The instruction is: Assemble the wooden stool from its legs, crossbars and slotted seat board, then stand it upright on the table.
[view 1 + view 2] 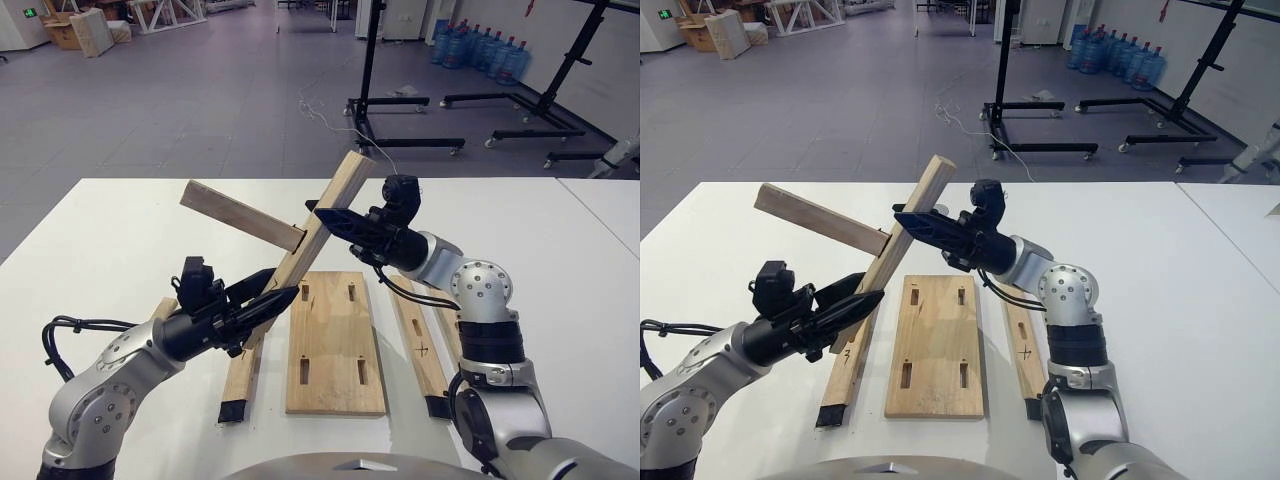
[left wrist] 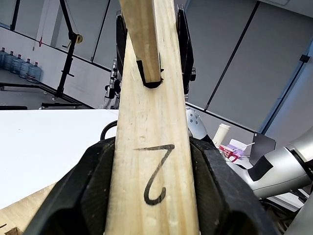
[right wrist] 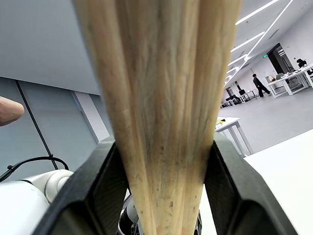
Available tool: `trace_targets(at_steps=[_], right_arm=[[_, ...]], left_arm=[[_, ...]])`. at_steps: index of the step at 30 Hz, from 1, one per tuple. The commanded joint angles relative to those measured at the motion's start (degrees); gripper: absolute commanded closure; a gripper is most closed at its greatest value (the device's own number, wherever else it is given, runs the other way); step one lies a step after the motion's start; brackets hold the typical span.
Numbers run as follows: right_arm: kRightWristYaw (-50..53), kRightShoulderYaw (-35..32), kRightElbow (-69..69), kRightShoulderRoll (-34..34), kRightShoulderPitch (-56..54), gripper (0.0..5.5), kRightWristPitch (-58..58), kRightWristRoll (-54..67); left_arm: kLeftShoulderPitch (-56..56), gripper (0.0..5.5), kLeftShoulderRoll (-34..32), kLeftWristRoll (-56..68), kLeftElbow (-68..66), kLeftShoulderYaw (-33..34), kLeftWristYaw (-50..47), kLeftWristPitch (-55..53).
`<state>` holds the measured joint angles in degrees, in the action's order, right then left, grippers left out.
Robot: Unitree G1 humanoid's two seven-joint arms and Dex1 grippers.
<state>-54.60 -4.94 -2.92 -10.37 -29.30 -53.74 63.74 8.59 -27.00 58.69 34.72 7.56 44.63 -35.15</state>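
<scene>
Clamping the tilted leg [image 1: 345,185]: left end effector [image 1: 281,296] low, right end effector [image 1: 330,218] high; crossbar [image 1: 240,215] slotted in.

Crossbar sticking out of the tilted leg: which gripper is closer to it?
Right. The right gripper clamps the tilted leg right beside where the crossbar joins it; the left gripper grips the same leg farther down, toward the table.

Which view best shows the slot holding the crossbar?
The left wrist view: it faces the slot in the leg, crossbar seated. The eye views show it sideways; the right wrist view shows the leg's grain.
</scene>
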Motion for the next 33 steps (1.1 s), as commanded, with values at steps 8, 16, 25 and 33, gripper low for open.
trace_targets(at_steps=[8, 16, 25, 33], right_arm=[[-2.99, -2.29, -1.03, -5.27, -3.31, 3.44, 9.99, -7.44], [-10.81, -2.15, 7.21, -20.04, -6.42, 3.45, 21.72, -21.6], [-14.32, 1.45, 11.0, -19.12, -1.68, 3.45, 37.46, -32.11], [-19.04, 4.71, 15.79, -18.72, 2.95, 3.45, 47.12, -37.19]], left_arm=[[5.79, 2.27, 5.17, -1.02, 0.36, -1.18, -6.35, 2.23], [9.35, 2.19, 4.07, -2.47, 1.33, 3.04, -10.58, 4.43], [7.22, 2.19, 5.4, -5.07, -2.19, 5.61, -17.28, 5.47], [4.21, 2.19, 5.59, -7.8, -4.75, 5.6, -18.73, 5.75]])
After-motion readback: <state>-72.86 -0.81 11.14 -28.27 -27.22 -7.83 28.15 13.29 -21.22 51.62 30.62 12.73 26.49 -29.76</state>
